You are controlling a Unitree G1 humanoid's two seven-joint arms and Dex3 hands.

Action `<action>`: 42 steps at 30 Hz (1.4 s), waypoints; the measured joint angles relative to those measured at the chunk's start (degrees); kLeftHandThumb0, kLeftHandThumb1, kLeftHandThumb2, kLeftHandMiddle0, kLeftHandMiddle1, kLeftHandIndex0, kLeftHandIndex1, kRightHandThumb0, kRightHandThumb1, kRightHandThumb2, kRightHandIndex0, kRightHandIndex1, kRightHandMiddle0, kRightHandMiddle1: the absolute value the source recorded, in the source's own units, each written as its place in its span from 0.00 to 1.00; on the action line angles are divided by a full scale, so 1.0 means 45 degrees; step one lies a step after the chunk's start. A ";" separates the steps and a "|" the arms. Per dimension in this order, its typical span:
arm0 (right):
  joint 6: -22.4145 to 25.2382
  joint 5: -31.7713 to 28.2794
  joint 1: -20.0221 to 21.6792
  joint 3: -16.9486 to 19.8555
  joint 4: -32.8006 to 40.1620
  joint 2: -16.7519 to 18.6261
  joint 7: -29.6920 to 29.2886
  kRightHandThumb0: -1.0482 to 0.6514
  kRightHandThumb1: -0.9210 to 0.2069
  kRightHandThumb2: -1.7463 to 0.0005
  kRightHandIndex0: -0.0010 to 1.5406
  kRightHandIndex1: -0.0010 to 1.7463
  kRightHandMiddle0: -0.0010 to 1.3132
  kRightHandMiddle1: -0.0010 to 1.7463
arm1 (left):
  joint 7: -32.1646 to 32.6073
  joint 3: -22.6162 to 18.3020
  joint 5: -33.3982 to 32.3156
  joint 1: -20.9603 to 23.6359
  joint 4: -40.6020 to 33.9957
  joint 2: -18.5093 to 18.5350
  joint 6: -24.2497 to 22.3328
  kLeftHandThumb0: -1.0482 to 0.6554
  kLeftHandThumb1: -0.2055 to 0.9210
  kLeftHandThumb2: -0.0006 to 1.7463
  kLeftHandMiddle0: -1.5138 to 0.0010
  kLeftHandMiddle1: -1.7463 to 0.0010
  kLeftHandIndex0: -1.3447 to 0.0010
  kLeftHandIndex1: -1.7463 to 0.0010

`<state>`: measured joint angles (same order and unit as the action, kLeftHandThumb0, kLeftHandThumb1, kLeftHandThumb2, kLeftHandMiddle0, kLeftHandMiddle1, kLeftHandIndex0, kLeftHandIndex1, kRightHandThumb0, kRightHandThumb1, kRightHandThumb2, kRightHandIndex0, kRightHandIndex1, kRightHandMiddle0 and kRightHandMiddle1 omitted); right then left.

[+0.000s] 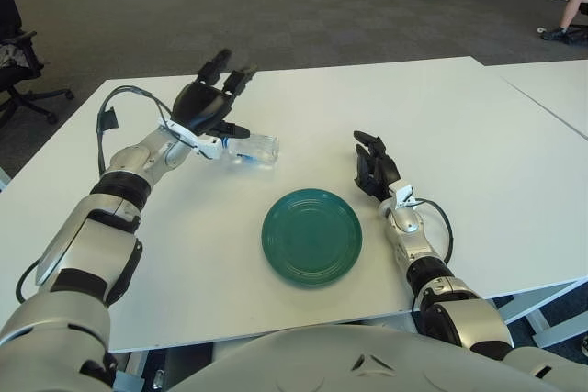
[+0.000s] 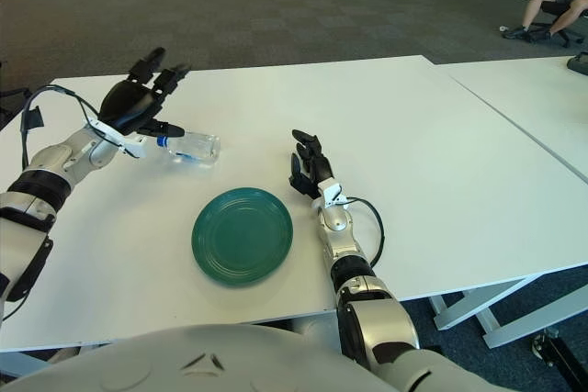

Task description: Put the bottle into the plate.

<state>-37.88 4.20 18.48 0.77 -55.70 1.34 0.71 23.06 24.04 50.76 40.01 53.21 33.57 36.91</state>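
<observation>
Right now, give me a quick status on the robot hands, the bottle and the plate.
Left robot hand open, over bottle's cap end. Right robot hand idle, right of plate. Bottle lying on table, ungrasped. Plate bare, nothing between.
</observation>
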 measured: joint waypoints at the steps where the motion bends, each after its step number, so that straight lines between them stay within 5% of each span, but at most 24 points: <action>1: 0.0002 -0.0031 0.0005 0.0006 -0.0004 0.0001 0.0004 0.20 0.00 0.53 0.15 0.01 0.00 0.40 | -0.0456 0.0090 -0.0123 0.0046 0.0065 0.0003 0.0075 0.00 1.00 0.06 0.99 1.00 1.00 0.76; 16: 0.0179 -0.0102 0.0045 0.0051 -0.0056 -0.0024 -0.0002 0.21 0.00 0.53 0.16 0.01 0.00 0.43 | -0.7104 0.0883 -0.1089 0.1667 0.0855 0.0103 0.0786 0.01 0.92 0.03 1.00 1.00 1.00 0.82; 42: 0.0253 -0.0081 0.0123 0.0005 -0.0141 -0.0023 -0.0326 0.20 0.00 0.52 0.17 0.01 0.00 0.43 | -0.6694 0.2604 0.0007 0.2532 0.1805 -0.0611 0.0033 0.02 0.95 0.03 0.99 1.00 1.00 0.88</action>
<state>-36.75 3.83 19.04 0.79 -56.33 1.24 -0.76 -7.07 35.76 50.79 51.40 61.33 30.82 37.06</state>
